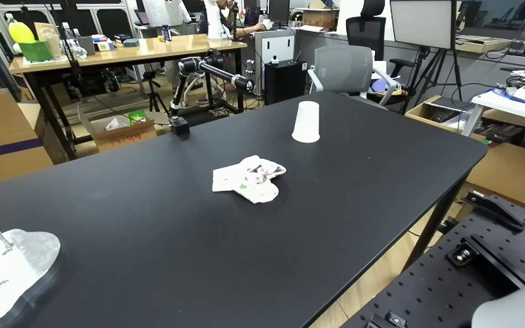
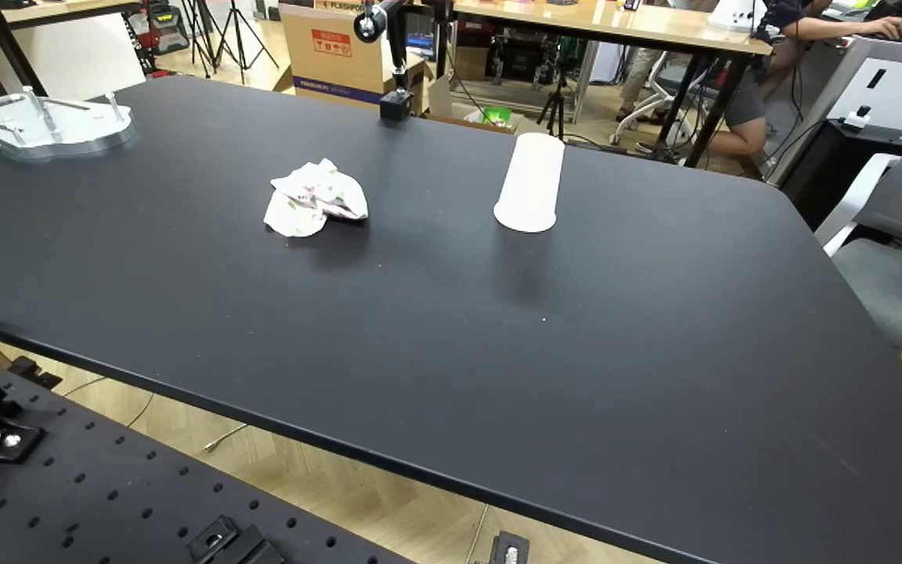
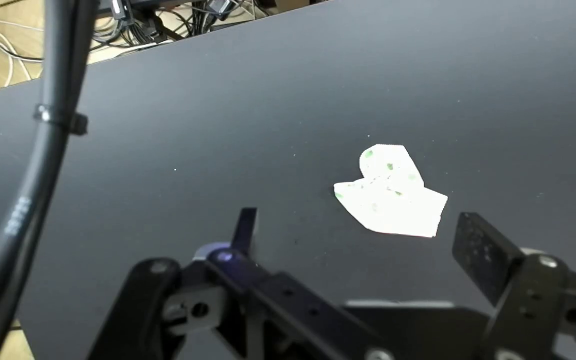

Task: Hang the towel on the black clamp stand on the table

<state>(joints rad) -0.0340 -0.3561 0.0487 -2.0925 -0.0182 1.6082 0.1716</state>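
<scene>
The towel is a small white cloth with green and pink marks. It lies crumpled on the black table in both exterior views point(image 1: 244, 180) point(image 2: 314, 200) and in the wrist view point(image 3: 393, 205). The black clamp stand point(image 1: 180, 101) is fixed at the table's far edge, with a jointed arm reaching sideways at its top. Its base clamp point(image 2: 395, 106) also shows in an exterior view, where its upper part is cut off. It is out of the wrist view. My gripper point(image 3: 360, 245) is open and empty, above the table and apart from the towel. It is outside both exterior views.
A white cup stands upside down on the table point(image 1: 306, 122) point(image 2: 531, 184). A pale plate with upright metal bolts point(image 1: 30, 255) point(image 2: 67, 125) lies at one end. A perforated black board point(image 1: 408, 291) adjoins the table's near edge. A thick cable point(image 3: 33, 175) crosses the wrist view's left side.
</scene>
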